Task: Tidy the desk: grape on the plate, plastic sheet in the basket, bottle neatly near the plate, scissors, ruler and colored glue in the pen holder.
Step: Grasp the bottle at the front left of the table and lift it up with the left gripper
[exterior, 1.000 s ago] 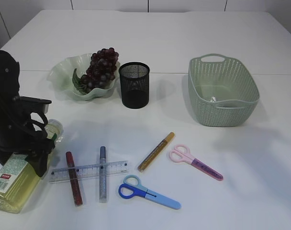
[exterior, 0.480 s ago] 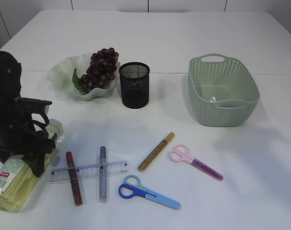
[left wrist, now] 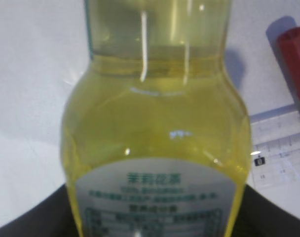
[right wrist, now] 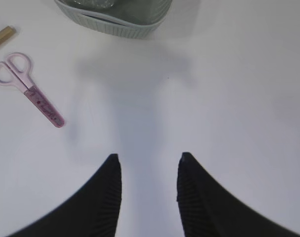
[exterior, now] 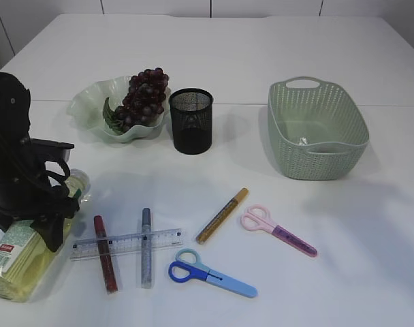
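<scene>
Yellow-filled bottle [exterior: 23, 255] lay on its side at the near left corner of the surface [exterior: 261, 41], long axis running from its base at the near edge to its neck pointing away toward the plate [exterior: 91, 109]. Left hand [exterior: 50, 218] sat directly over the bottle's upper body, fingers straddling it; whether they gripped it I could not tell. Right hand [right wrist: 147, 173] hung part-open and empty, well apart over bare surface near the basket [right wrist: 115, 24].

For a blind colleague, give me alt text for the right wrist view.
The right gripper, open and empty, hovers over bare white table. Pink scissors lie at left; the green basket sits at the top edge.
</scene>
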